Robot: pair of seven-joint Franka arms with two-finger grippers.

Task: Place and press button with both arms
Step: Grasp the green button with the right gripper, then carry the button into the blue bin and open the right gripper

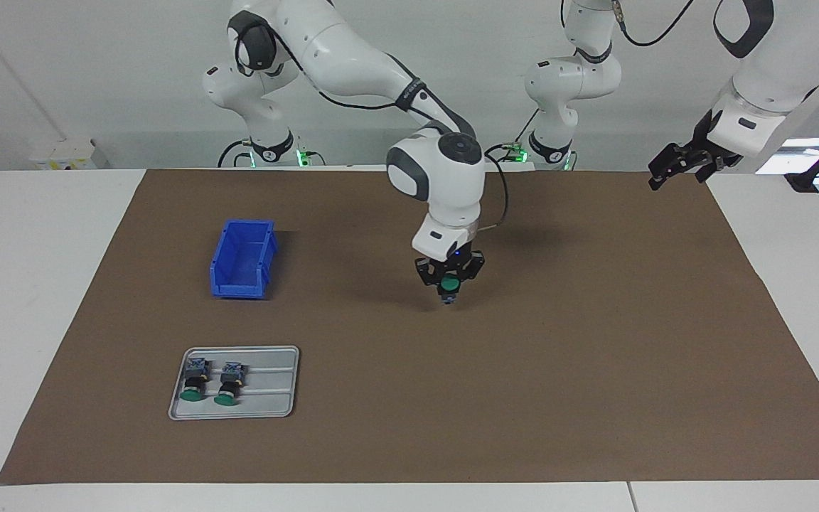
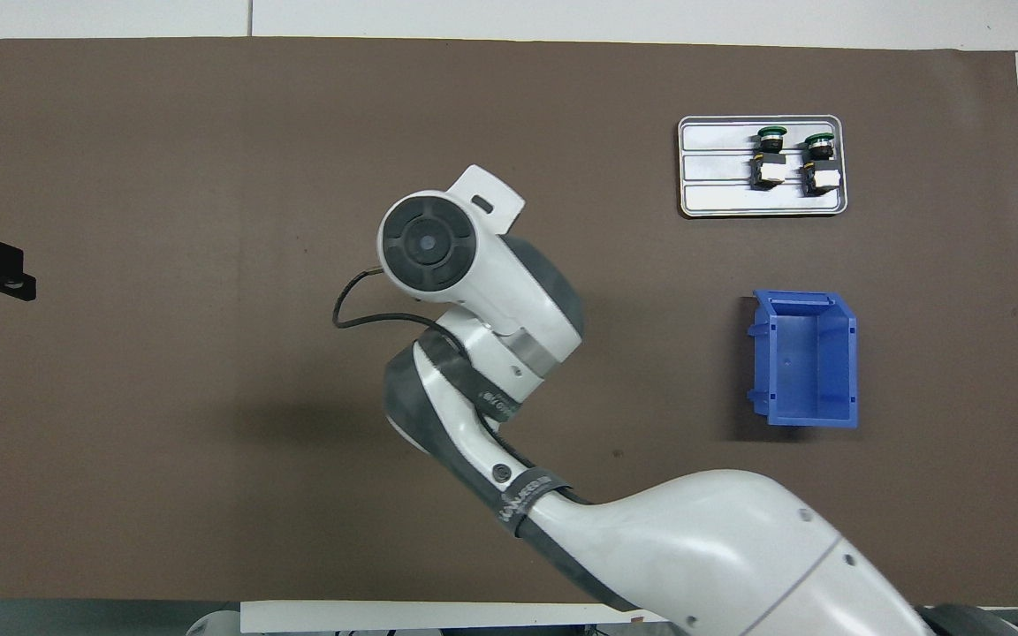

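We see the right pincer (image 1: 449, 279) clenched on the button (image 1: 450, 286) above mid-bench (image 1: 594, 355); the left pincer (image 1: 680, 165) waits released near the bench edge. A tilted placement could topple the button when pressed.

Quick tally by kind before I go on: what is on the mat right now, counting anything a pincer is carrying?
Green-capped buttons: 3, one shut in the right pincer over the middle of the mat, two lying in the tray.
Metal tray: 1
Blue bin: 1
Total: 5
The left pincer waits open, holding nothing.
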